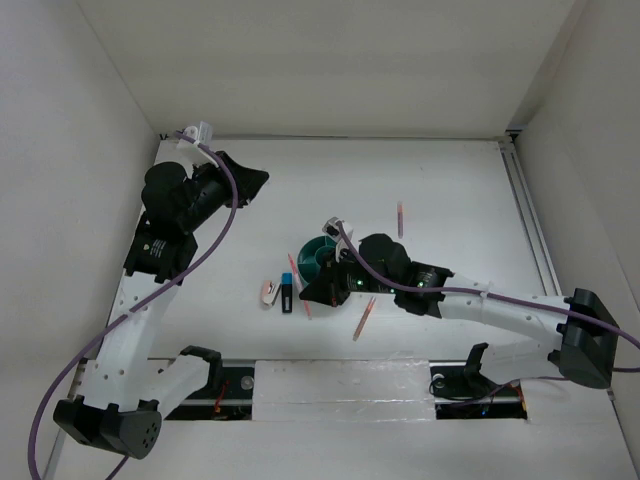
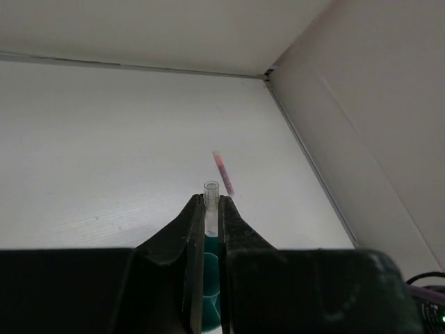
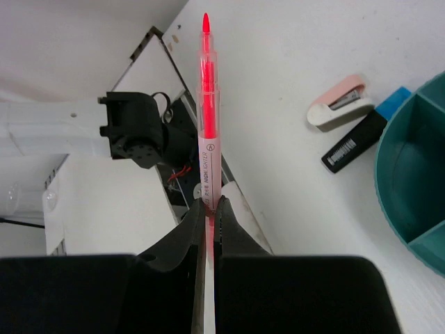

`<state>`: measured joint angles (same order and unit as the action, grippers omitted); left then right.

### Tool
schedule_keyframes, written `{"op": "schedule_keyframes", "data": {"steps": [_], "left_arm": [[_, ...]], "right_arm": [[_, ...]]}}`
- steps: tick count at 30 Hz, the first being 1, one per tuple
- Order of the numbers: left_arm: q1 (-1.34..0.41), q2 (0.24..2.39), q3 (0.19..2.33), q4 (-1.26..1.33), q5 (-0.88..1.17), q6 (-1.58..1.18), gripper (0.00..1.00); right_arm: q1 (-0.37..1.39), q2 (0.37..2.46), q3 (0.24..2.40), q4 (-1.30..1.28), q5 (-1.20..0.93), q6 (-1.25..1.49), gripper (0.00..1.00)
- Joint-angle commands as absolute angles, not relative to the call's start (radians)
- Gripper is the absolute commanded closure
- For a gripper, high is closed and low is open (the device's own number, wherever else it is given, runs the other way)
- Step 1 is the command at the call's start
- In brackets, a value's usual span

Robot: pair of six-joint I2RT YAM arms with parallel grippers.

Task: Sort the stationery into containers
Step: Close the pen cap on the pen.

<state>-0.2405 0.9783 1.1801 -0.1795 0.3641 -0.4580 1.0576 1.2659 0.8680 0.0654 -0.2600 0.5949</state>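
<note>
Far left, the left gripper (image 1: 258, 178) hangs over the table (image 1: 450, 180) near the back wall. Its jaws are pressed almost together, with a clear tube held between them. Moving right, the small white-pink piece (image 1: 268, 293) lies flat, and the blue-capped black marker (image 1: 287, 295) is just beside it. Next comes 1 pink pen (image 3: 208, 132), clamped tight in the right gripper (image 3: 208, 205). It sticks straight out past the fingertips, just left of the teal organizer (image 1: 318, 255). Further right, 2 more pens lie loose and well apart: the near pen (image 1: 364, 318) and the far pen (image 1: 400, 218).
</note>
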Motion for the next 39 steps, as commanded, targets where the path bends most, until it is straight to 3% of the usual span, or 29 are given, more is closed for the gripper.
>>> {"op": "schedule_keyframes", "data": {"steps": [1,11,39], "left_arm": [[-0.238,0.963,1.135,-0.058,0.504,-0.457,1.00],[-0.238,0.953,1.089,0.029,0.629,-0.485,1.00],[-0.238,0.960,1.058,0.067,0.621,-0.505,1.00]], "right_arm": [[1.062,1.262,0.956,0.183,-0.264,0.580,1.00],[1.014,1.330,1.049,0.183,-0.219,0.569,1.00],[0.933,1.361,1.109,0.242,-0.307,0.589,1.00]]}}
